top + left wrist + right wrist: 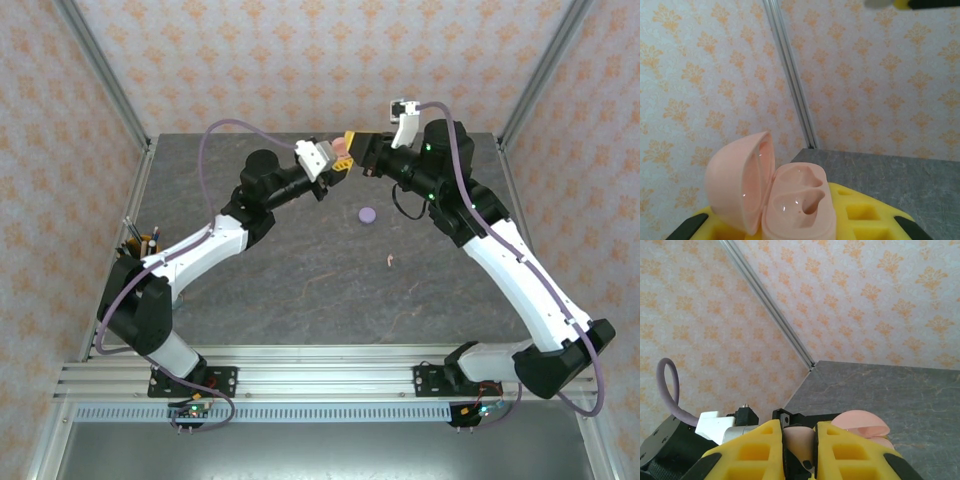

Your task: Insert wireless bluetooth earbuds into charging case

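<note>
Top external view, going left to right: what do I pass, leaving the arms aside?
small dark holder at the table's left edge → pink case, held up off the table → lilac case lying on the table → pale pink earbud lying loose on the table

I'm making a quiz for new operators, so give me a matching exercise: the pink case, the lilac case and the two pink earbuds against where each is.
1 pink case
2 lilac case
3 loose pink earbud
4 held pink earbud

A closed, on the table
B open, in the left gripper
C pinched in the right gripper
D bare on the table

Pairs: 1-B; 2-A; 3-D; 4-C
</note>
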Robot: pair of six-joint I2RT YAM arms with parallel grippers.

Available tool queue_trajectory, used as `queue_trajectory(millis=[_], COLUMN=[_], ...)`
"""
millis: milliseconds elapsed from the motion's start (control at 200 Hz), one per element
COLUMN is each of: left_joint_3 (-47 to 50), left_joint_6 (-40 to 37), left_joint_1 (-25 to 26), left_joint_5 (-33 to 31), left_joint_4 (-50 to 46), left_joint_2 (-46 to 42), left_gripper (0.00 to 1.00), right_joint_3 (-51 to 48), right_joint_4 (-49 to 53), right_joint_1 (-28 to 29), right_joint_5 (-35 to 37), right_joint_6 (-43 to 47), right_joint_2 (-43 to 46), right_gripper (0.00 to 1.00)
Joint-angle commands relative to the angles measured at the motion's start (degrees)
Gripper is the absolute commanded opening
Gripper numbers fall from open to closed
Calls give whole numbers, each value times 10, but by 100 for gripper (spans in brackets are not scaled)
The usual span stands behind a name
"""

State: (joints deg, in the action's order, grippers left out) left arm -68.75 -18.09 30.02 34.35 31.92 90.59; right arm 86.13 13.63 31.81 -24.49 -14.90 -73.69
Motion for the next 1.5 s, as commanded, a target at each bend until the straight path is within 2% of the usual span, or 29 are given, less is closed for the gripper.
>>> queue_trajectory(millis=[0,1491], left_joint_3=[-27,-25], left_joint_6=[-7,7], left_joint_1=[4,11], left_joint_5=[20,20], left_joint_4=[-2,17], left_joint_2=[0,-18], left_gripper=[0,0], right_joint_3=[-10,-29], right_joint_4=[-36,-8], right_joint_1=[-2,-2], right_joint_5=[-19,41], right_joint_6=[11,31], right_joint_2=[-3,-22], right_gripper=[18,17])
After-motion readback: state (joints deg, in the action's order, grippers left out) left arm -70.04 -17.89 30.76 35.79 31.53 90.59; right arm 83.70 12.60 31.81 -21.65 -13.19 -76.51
